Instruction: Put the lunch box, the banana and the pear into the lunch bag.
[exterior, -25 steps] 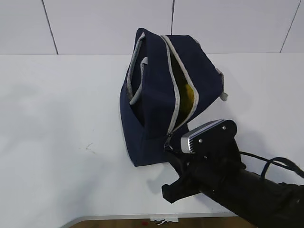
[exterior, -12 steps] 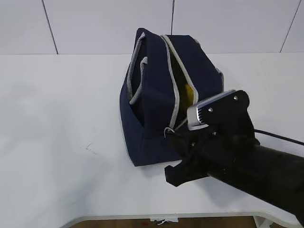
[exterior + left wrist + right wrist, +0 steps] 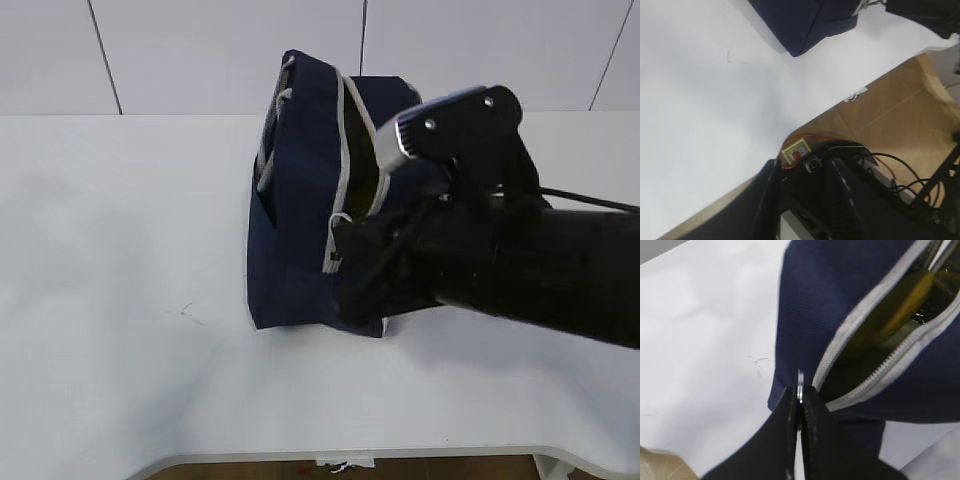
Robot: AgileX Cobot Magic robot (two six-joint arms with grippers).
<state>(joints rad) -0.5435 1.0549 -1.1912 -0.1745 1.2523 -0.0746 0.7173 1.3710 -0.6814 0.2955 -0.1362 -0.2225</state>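
The navy lunch bag [image 3: 295, 225] stands mid-table with its grey zipper partly open. My right gripper [image 3: 343, 268] is at the bag's near end and is shut on the metal ring zipper pull [image 3: 800, 382]; in the right wrist view the gripper [image 3: 800, 401] has its jaws pressed together on the ring. Something yellow [image 3: 900, 305] shows inside the opening; I cannot tell if it is the banana or the pear. The lunch box is hidden. My left gripper [image 3: 802, 200] hangs off the table's front edge, open and empty. The bag's corner shows in the left wrist view [image 3: 800, 20].
The white table [image 3: 120, 250] has a small scuff mark [image 3: 187, 310] left of the bag. The right arm's black body [image 3: 520, 260] covers the bag's right side. Below the table edge are wooden floor and cables [image 3: 890, 165].
My right gripper has moved up at the bag's near end. The bag has shifted left and stands more upright, and its opening looks narrower.
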